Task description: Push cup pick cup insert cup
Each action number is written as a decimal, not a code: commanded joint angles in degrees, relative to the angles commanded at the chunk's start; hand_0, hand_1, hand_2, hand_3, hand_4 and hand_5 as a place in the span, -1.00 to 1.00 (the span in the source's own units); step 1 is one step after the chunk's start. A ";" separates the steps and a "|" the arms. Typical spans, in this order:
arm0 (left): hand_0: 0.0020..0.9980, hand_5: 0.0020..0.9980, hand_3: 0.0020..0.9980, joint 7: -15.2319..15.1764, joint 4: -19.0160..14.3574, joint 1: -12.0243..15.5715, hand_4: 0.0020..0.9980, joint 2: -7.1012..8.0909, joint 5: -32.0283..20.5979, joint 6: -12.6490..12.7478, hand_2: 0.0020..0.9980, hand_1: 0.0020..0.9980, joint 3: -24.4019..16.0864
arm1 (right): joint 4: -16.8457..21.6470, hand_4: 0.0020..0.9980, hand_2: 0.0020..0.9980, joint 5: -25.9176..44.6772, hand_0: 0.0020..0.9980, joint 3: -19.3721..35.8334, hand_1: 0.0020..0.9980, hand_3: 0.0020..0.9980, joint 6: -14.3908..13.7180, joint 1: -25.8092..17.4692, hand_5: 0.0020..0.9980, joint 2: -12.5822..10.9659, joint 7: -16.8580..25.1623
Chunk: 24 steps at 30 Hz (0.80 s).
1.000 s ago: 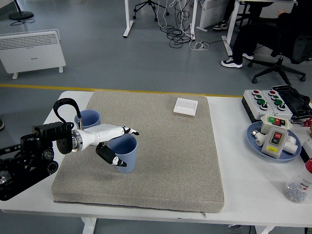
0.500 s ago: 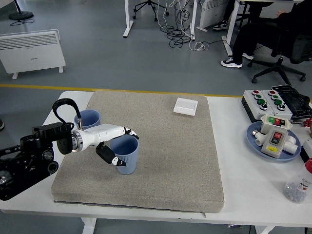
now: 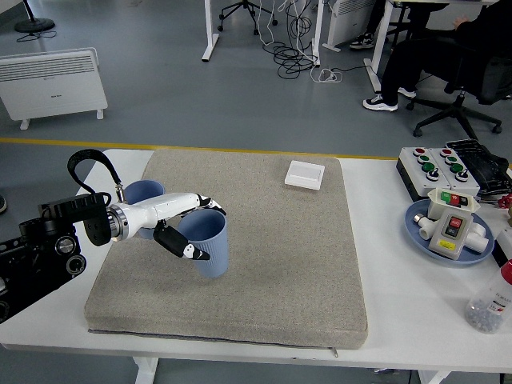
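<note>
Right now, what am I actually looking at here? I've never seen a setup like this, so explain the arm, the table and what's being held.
This is one picture, taken from a camera high on a humanoid robot, looking down over its white table. The black arm from the left ends in a white five-fingered left hand, which grips a blue cup over a grey mat. A second blue cup stands behind the hand. A small white box lies at the mat's far side. To the right are a button box and a blue plate holding another switch unit. The right arm is out of view.
</note>
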 joint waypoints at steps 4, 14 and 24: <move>-0.03 -0.87 -0.09 2.00 -4.38 0.83 0.12 2.15 -0.64 -0.98 0.02 0.04 -5.91 | 0.00 -0.79 0.17 0.10 0.50 0.03 0.22 0.16 0.00 0.11 0.14 -0.05 0.03; 0.05 -0.90 -0.10 3.71 -2.50 -2.98 0.04 5.90 -0.88 -1.31 0.00 0.05 -14.28 | 0.00 -0.79 0.17 0.08 0.50 0.07 0.22 0.17 -0.01 0.34 0.14 -0.22 -0.03; 0.06 -0.90 -0.11 2.97 7.37 -7.52 0.07 5.39 2.09 -1.26 0.01 0.06 -9.74 | 0.00 -0.79 0.17 0.62 0.50 -0.37 0.22 0.16 -0.05 0.52 0.14 -0.34 -0.11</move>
